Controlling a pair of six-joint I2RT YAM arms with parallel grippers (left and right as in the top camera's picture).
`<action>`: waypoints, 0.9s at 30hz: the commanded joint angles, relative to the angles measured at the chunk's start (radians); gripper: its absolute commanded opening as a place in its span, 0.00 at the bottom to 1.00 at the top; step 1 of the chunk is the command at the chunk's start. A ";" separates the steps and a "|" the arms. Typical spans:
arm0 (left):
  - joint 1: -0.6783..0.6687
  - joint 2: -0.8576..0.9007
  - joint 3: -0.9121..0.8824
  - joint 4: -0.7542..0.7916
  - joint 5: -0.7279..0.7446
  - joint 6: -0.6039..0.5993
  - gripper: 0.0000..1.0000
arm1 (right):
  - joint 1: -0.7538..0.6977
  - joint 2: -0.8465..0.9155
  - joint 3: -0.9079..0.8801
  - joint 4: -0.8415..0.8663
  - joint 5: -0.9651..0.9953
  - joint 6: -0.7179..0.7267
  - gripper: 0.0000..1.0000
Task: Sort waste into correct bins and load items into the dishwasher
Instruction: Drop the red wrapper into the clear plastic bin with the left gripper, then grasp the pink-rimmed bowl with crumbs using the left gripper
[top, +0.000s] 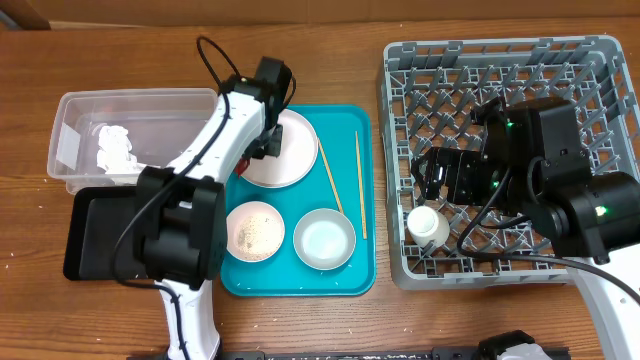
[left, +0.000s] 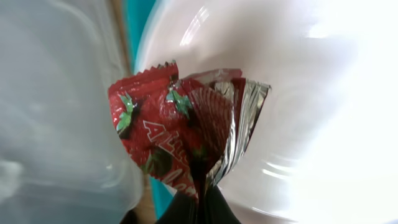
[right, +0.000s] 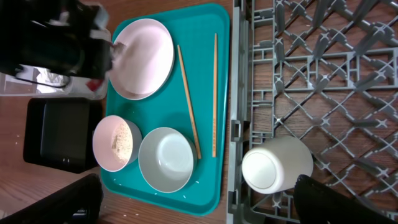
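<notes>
One catch: snack wrapper (left: 180, 134), pinched in my closed left hand (left: 199, 205).
Beyond my fingertips: plate (left: 311, 93).
Right hand (top: 440, 178): spread wide, empty, white cup (top: 428, 224) just beside it in the rack (top: 600, 60).

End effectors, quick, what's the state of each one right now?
Left end effector: closed on the snack wrapper.
Right end effector: open, holding nothing.

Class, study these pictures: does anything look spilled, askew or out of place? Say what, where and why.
Loose rice grains lie in the small pink bowl on the teal tray, so it isn't ready for the rack. The two chopsticks lie splayed, not parallel. Nothing looks broken.
</notes>
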 joint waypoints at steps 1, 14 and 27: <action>0.034 -0.156 0.101 -0.035 -0.005 -0.024 0.04 | -0.001 -0.007 0.002 0.007 -0.005 0.001 1.00; 0.359 -0.150 0.093 -0.115 0.172 -0.016 0.68 | -0.001 -0.007 0.002 -0.005 -0.005 0.001 1.00; -0.121 -0.457 0.003 -0.352 0.168 -0.244 0.69 | -0.001 -0.007 0.002 -0.027 -0.005 0.001 1.00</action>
